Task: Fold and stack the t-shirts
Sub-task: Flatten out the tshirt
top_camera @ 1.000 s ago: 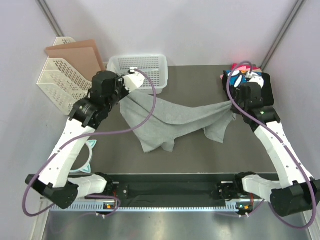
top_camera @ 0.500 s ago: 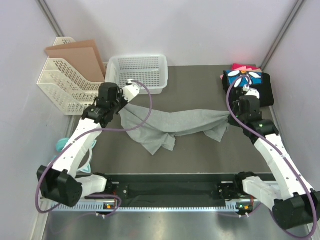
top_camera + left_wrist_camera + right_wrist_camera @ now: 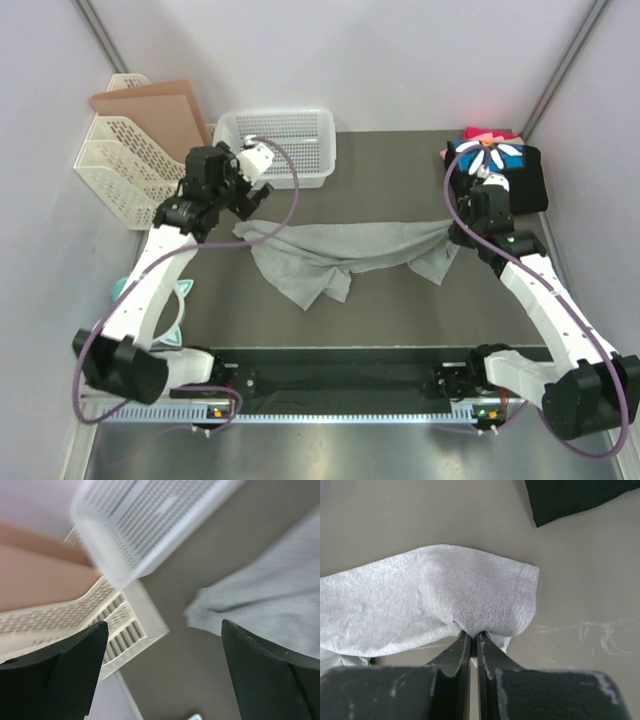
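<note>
The light heather-grey t-shirt lies crumpled in a long strip across the middle of the table. My right gripper is shut on its right edge, and the right wrist view shows the cloth pinched at the gripper's tips. My left gripper hovers open above the shirt's left end, holding nothing. In the left wrist view that gripper has bare table between its fingers, with the shirt off to the right. A folded stack of t-shirts sits at the back right, a black and blue daisy-print one over pink ones.
A white mesh basket stands at the back, left of centre. To its left is a white file rack holding a brown folder. A teal object peeks out beneath the left arm. A black rail runs along the near edge.
My left gripper has opened and let go of the shirt's left end, then lifted back toward the basket. The shirt has settled onto the table. The right gripper keeps its hold.
</note>
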Motion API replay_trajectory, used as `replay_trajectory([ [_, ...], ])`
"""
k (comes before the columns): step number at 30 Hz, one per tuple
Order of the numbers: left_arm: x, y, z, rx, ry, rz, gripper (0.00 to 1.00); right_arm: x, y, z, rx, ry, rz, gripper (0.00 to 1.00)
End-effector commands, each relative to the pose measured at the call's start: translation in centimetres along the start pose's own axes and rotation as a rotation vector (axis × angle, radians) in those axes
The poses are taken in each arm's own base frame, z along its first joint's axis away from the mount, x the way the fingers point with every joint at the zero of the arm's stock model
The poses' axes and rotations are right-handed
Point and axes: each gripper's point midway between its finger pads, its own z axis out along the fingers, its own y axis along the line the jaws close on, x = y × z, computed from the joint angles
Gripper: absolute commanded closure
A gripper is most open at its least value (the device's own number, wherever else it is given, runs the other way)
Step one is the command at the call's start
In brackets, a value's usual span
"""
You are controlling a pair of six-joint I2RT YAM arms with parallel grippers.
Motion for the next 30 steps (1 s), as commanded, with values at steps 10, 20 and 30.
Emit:
replay_trajectory([
  [10,8.0,-22.6,-8.7,0.644,0.138,0.159,0.05,-0.5,1.7,0.2,-0.037,-0.027,0.012,1.0],
  [20,8.9,-27.1,-5.7,0.658,0.205,0.126,0.09,0.8,2.1,0.6,-0.027,-0.002,0.009,1.0],
  [30,10.6,-30.1,-3.2,0.655,0.317,0.137,0.12,1.0,2.0,0.7,-0.012,0.007,-0.002,1.0],
])
